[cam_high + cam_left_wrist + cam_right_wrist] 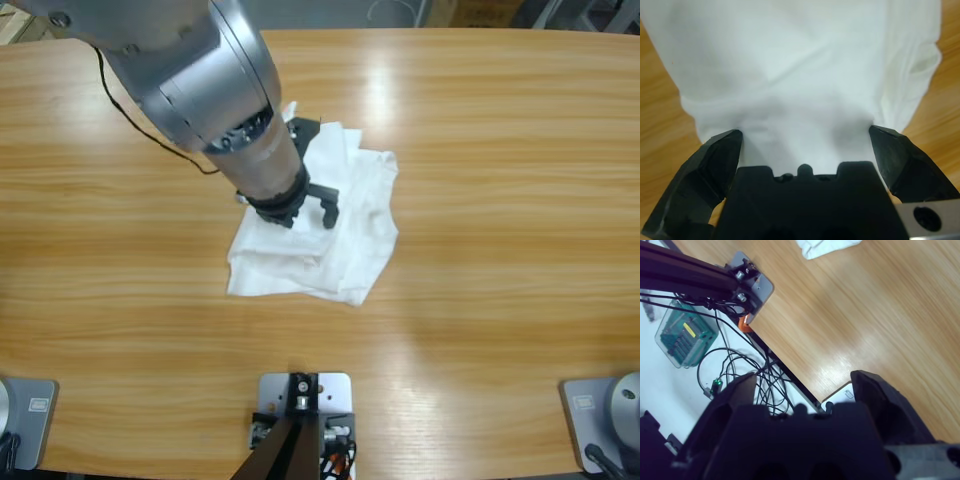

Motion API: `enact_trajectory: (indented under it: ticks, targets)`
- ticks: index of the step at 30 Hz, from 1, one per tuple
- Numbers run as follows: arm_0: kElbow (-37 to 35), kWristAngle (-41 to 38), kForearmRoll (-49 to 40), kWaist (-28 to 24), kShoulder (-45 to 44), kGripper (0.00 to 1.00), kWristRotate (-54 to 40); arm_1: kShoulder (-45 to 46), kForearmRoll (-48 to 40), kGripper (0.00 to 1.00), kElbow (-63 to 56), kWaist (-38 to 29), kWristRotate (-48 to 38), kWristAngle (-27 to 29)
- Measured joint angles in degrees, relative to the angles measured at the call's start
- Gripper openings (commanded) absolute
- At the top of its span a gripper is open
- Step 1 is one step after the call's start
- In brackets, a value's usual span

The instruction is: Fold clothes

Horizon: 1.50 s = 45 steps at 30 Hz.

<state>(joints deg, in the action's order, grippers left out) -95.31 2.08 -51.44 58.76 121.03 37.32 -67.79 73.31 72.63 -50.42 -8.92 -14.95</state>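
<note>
T-shirt [805, 65] sits bunched directly under our left gripper [805, 137], jaws spread wide, gripping nothing; right gripper [805, 390] open, empty, off at table edge.

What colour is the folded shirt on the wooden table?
Plain white cotton T-shirt; the high view shows it best.

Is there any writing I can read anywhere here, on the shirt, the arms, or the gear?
None can be read.
T-shirt: no print shows on the folds in view.
Yellow label on the green box off the table's edge: too small to read.
</note>
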Motion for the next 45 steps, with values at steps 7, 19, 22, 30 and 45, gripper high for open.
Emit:
enact_trajectory:
  ticks: [7, 19, 22, 30, 45]
  targets:
    - [2.2, 0.6, 0.2, 2.5, 1.6, 0.996, 4.7, 0.1, 0.0, 0.77, 0.0, 0.0, 0.0, 0.0]
    - [5.1, 3.7, 2.3, 3.6, -1.1, 0.996, 7.1, 0.1, 0.0, 0.77, 0.0, 0.0, 0.0, 0.0]
    - [2.0, 4.1, 2.7, 1.2, -4.5, 0.996, 1.2, 0.2, 0.0, 0.77, 0.0, 0.0, 0.0, 0.0]
    - [-8.5, 4.9, -3.1, -0.3, -0.5, 0.996, -19.0, 2.0, 1.0, 0.77, 0.0, 0.0, 0.0, 0.0]
    - [-21.0, 5.0, -15.7, 0.0, 12.5, 0.996, -30.8, 1.9, 1.8, 0.77, -0.1, 0.0, 0.0, 0.0]
